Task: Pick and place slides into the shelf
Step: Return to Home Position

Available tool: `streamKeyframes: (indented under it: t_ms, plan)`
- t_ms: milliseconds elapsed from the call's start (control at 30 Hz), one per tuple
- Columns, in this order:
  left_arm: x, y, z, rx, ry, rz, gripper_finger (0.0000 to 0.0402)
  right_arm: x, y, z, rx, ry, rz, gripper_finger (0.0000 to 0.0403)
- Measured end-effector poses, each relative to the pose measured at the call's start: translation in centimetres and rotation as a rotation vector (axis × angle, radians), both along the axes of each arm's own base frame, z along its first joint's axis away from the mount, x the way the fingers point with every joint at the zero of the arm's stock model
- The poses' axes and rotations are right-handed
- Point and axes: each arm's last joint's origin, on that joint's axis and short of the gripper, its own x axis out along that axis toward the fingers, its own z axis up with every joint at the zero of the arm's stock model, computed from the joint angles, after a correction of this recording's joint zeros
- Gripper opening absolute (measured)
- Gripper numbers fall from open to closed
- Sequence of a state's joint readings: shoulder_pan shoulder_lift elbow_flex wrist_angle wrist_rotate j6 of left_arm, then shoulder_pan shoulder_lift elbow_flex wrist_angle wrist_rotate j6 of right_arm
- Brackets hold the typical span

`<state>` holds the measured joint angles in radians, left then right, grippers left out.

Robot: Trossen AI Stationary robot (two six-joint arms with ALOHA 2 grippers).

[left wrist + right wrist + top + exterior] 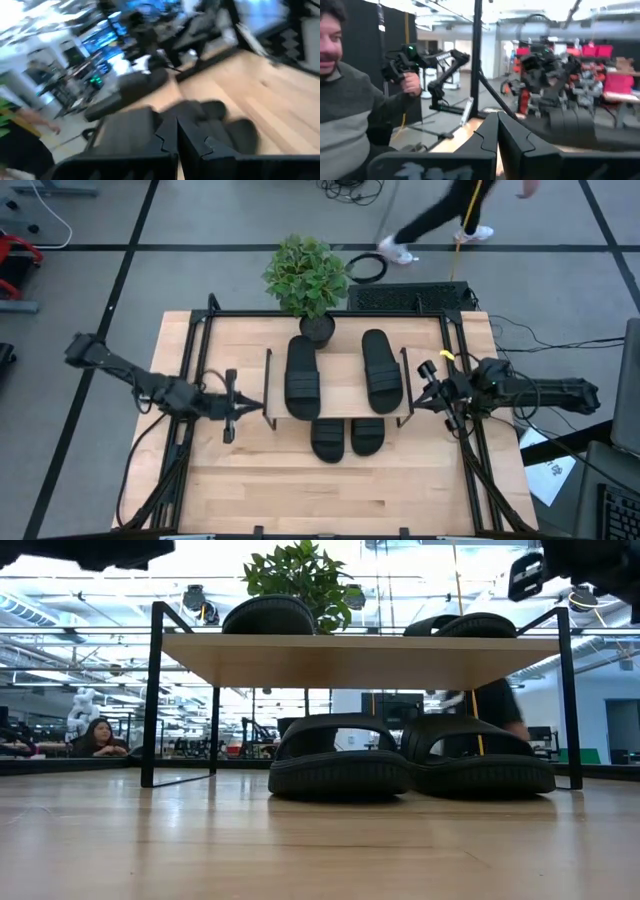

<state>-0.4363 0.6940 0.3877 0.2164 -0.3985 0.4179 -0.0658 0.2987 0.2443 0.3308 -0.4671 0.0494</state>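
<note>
Slides (302, 376) fill the shelf (342, 385) at mid-table: one pair lies side by side on the wood plank top, a second pair (327, 439) rests on the tabletop (330, 490), partly tucked under the front edge. The left gripper (240, 408) hangs off the shelf's left end, the right gripper (418, 396) off its right, both with fingers pressed together and empty. A potted plant (306, 277) stands behind.
</note>
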Motion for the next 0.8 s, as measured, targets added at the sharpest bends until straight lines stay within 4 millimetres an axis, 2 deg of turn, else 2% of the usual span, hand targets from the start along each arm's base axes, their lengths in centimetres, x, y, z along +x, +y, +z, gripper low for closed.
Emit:
streamKeyframes:
  t_ms: [133, 300, 433, 633, 800]
  plan:
    - [-1.0, -0.6, -2.0, 0.061, -0.042, -0.083, 0.0, -0.6, 0.0, -0.2, 0.006, 0.019, -0.025, 0.0]
    - [-2.3, 0.7, -3.5, 0.074, -0.163, -0.047, 0.0, -0.7, 0.0, -1.1, -0.013, 0.036, -0.023, 0.0]
    - [-3.0, 2.3, -3.0, 0.077, -0.242, -0.079, 0.0, -0.5, 0.0, -2.1, -0.053, 0.022, -0.03, 0.0]
    - [-3.5, 4.4, -1.8, 0.031, -0.242, -0.088, 0.0, -0.5, 0.0, -1.9, -0.051, -0.016, -0.027, 0.0]
    - [-4.7, 4.9, -2.0, -0.04, -0.211, -0.093, 0.0, -0.7, 0.0, -1.8, -0.045, -0.02, -0.025, 0.0]
